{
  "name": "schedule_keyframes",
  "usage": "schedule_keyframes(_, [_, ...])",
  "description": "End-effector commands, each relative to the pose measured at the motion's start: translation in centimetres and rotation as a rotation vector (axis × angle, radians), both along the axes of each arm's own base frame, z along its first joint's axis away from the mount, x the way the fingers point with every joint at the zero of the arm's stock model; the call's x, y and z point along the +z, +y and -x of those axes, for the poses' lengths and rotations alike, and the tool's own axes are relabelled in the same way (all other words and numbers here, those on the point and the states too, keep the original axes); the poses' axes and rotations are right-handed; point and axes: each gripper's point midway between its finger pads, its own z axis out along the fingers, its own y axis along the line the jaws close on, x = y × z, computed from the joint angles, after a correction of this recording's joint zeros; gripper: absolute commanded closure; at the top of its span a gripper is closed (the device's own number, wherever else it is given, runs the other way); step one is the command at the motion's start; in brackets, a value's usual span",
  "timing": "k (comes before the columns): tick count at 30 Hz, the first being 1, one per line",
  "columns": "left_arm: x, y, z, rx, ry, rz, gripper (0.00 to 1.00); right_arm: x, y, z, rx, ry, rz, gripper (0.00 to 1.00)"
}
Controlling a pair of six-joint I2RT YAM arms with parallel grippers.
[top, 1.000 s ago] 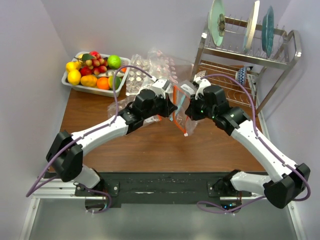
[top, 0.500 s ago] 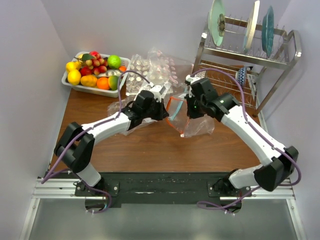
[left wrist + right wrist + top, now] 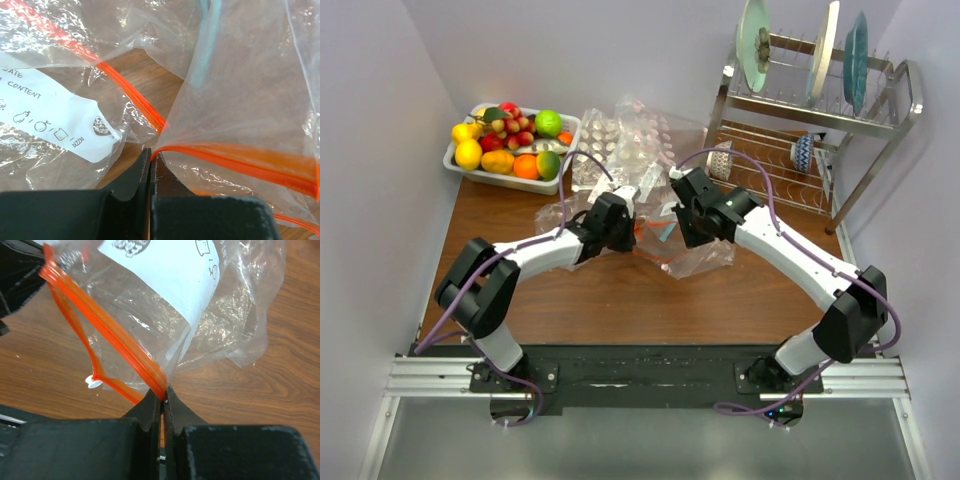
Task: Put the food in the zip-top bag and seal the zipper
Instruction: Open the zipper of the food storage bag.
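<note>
The zip-top bag [image 3: 703,257] is held crinkled over the wooden table between my two grippers. My left gripper [image 3: 628,226] is shut on one end of its orange-red zipper [image 3: 235,155]; the left wrist view shows the jaws [image 3: 151,151] pinched together on the strip. My right gripper [image 3: 682,224] is shut on the zipper's other end [image 3: 105,330], jaws closed on it [image 3: 163,392]. A white slider [image 3: 92,382] sits on the strip, and the mouth gapes open. The food lies in a white tray [image 3: 454,163] at the back left: lemon [image 3: 468,153], lime [image 3: 548,123], orange [image 3: 526,166], grapes [image 3: 510,128].
A second clear bag with a white label [image 3: 45,107] and its own orange strip lies under my left gripper. A teal-strip bag [image 3: 207,45] lies behind. A pile of clear bags [image 3: 630,135] sits at the back. A metal dish rack [image 3: 820,100] with plates stands at the back right.
Both grippers have moved down, the left one also to the left, with the bag's zipper held between them. The bag has gone from hanging upright to being held lower over the table.
</note>
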Motion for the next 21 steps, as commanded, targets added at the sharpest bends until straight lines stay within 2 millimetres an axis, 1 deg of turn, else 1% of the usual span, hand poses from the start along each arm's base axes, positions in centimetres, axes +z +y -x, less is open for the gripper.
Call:
schedule_keyframes(1, [-0.6,0.9,-0.6,0.003,-0.026,-0.024,1.0,3.6,0.4,-1.0,-0.019,-0.091,-0.041,0.97])
schedule_keyframes(2, [0.1,0.1,-0.7,-0.015,-0.045,0.017,1.0,3.4,0.7,-0.9,-0.008,-0.079,-0.05,0.93])
schedule_keyframes(4, [1.1,-0.7,-0.6,-0.043,-0.069,0.069,1.0,2.7,1.4,-1.0,0.009,-0.062,-0.057,0.9])
schedule_keyframes(5, [1.5,-1.3,-0.2,-0.074,-0.062,0.103,1.0,2.5,1.8,-1.0,0.017,-0.057,-0.066,0.88])
schedule_keyframes(6, [2.1,-1.6,-0.1,-0.086,-0.071,0.125,1.0,2.2,2.0,-1.1,0.019,-0.056,-0.067,0.86])
schedule_keyframes(8, [2.8,-2.2,0.2,-0.11,-0.068,0.157,1.0,2.2,2.6,-1.6,0.026,-0.069,-0.082,0.82])
schedule_keyframes(13, [3.8,-2.9,0.8,-0.151,-0.046,0.182,1.0,1.8,3.5,-2.8,0.029,-0.096,-0.087,0.8])
schedule_keyframes(16, [4.3,-3.1,1.1,-0.167,-0.034,0.188,1.0,1.4,3.7,-3.4,0.033,-0.106,-0.078,0.76])
schedule_keyframes(21, [5.4,-3.2,1.2,-0.17,-0.038,0.202,1.0,-0.1,4.0,-4.1,0.033,-0.114,-0.027,0.74])
